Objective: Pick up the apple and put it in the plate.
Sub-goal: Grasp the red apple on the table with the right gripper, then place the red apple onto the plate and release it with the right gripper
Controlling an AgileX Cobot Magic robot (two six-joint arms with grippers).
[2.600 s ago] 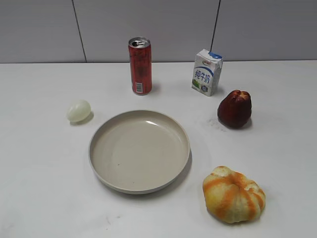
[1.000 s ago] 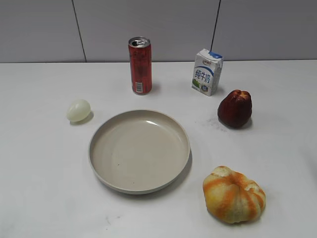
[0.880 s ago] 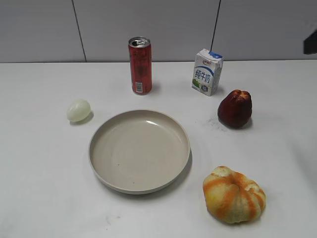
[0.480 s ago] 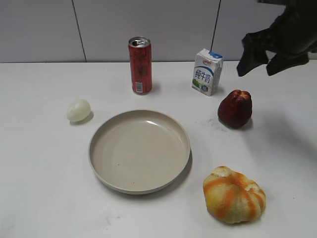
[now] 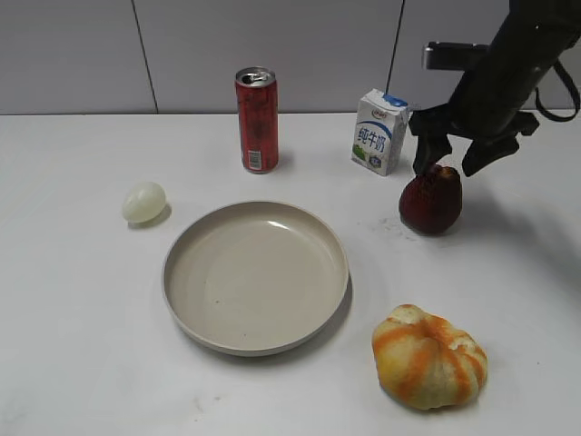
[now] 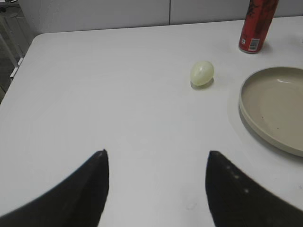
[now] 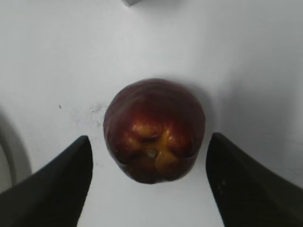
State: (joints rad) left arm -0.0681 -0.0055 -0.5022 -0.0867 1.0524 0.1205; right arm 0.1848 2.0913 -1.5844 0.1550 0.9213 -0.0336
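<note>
The dark red apple [image 5: 430,202] stands on the white table, right of the beige plate [image 5: 186,300]. My right gripper [image 5: 451,163] is open just above the apple's top, one finger on each side. In the right wrist view the apple [image 7: 154,130] lies between the open fingers [image 7: 148,142] without touching them. My left gripper [image 6: 155,156] is open and empty over bare table. It is out of the exterior view. The plate's edge [image 6: 246,111] shows at the right of the left wrist view.
A red can [image 5: 257,120] and a milk carton [image 5: 379,132] stand at the back, the carton close to the apple. A pale egg-shaped thing [image 5: 143,202] lies left of the plate. An orange-and-yellow ribbed fruit [image 5: 428,356] sits at the front right.
My right arm has come in from the upper right and lowered until its open fingers are on either side of the apple's top. The objects have not moved.
</note>
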